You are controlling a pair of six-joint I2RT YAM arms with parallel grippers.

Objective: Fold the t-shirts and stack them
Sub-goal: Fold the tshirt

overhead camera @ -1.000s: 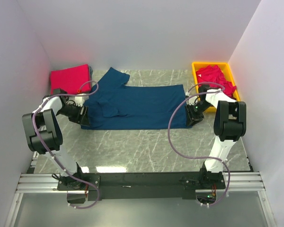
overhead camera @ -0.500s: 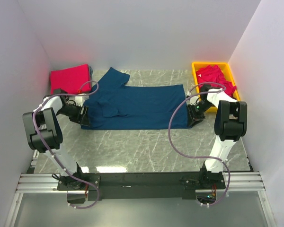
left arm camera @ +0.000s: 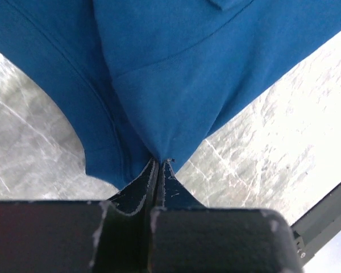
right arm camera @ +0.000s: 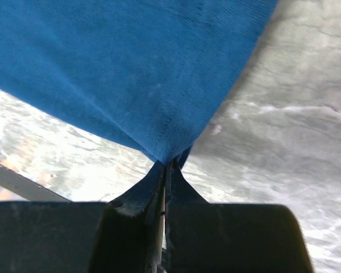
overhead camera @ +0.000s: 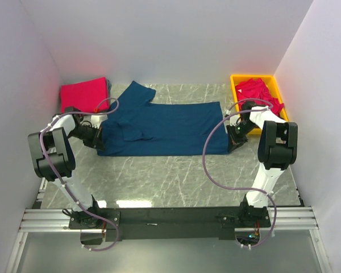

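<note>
Marbled tabletop (overhead camera: 170, 176), white walls (overhead camera: 176, 40), navy t-shirt (overhead camera: 170, 128)

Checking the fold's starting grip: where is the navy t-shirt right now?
In the top view the navy t-shirt lies spread centrally, between the folded red shirt (left) and yellow bin (right), its near corners pinched by the left hand and right hand.

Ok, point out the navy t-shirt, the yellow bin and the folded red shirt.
navy t-shirt (overhead camera: 170, 128), top external view, middle of its body
yellow bin (overhead camera: 251, 76), top external view, its far rim
folded red shirt (overhead camera: 84, 94), top external view, centre of its top
</note>
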